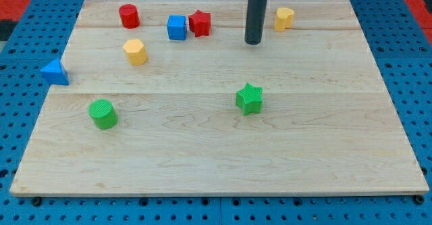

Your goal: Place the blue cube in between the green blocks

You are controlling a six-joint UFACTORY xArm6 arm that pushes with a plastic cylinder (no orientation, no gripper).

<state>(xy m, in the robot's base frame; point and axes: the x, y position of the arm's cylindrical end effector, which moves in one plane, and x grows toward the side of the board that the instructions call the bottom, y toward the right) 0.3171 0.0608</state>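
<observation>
The blue cube (177,28) sits near the view's top, touching or almost touching a red star (200,23) on its right. The green cylinder (103,113) stands at the lower left of the board. The green star (249,98) lies right of centre. The two green blocks are far apart with bare wood between them. My tip (253,42) is near the view's top, well right of the blue cube and red star, and above the green star. It touches no block.
A red cylinder (129,15) stands at the top left. A yellow hexagonal block (135,51) lies below it. A blue triangle (55,71) sits at the board's left edge. A yellow block (284,18) lies right of my tip. The wooden board (216,164) rests on blue pegboard.
</observation>
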